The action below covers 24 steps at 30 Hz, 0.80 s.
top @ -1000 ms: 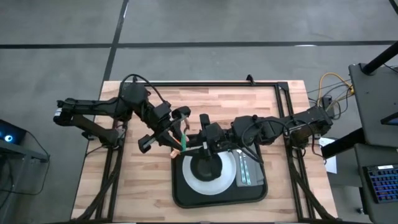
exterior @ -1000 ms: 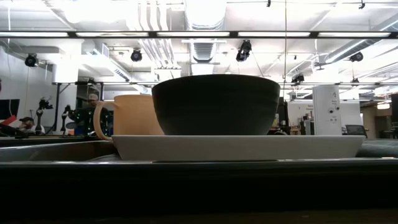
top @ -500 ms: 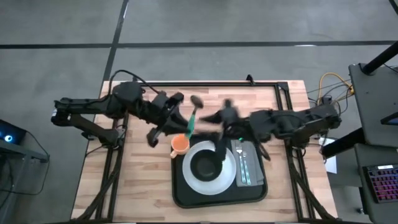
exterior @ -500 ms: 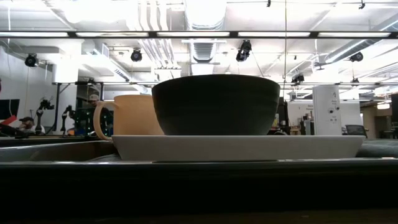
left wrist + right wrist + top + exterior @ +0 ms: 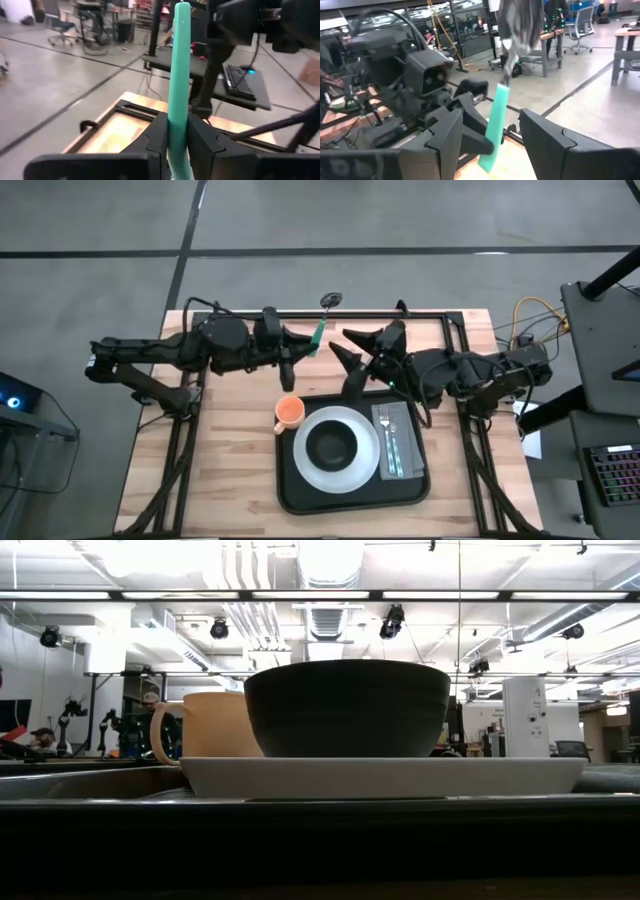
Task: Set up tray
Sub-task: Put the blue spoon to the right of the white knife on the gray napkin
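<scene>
The left gripper (image 5: 176, 135) was clamped on the green handle of a spoon (image 5: 320, 328), above the table's (image 5: 220, 450) far edge. The right gripper (image 5: 345, 346) stood beside it with its jaws partly open and empty. The tray (image 5: 295, 495) lay well apart from both, at the near side, carrying a plate (image 5: 368, 465), a bowl (image 5: 346, 708), cutlery on a cloth (image 5: 395, 442), and an orange cup (image 5: 289, 413) at its corner.
</scene>
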Motion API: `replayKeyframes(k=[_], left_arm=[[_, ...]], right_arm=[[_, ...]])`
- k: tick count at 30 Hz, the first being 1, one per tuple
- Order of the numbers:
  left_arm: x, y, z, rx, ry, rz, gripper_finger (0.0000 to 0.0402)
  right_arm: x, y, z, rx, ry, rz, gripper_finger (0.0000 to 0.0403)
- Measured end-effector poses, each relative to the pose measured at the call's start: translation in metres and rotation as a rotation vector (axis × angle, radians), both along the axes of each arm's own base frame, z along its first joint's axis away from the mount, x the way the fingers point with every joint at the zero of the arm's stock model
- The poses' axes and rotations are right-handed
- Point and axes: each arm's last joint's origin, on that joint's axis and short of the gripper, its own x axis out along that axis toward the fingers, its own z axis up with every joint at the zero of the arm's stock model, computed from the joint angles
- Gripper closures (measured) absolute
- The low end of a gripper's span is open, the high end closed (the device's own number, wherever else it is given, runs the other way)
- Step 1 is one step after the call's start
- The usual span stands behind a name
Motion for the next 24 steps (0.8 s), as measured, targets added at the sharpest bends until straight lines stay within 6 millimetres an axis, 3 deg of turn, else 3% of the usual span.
replayKeyframes(k=[13, 24], left_arm=[[0.014, -0.001, -0.011, 0.234, 0.115, 0.203, 0.037], [0.014, 0.002, -0.009, 0.343, 0.168, 0.275, 0.037]], right_arm=[[0.014, -0.036, -0.004, 0.15, -0.088, -0.03, 0.0223], [0.019, -0.053, -0.014, 0.186, -0.046, -0.071, 0.0239]])
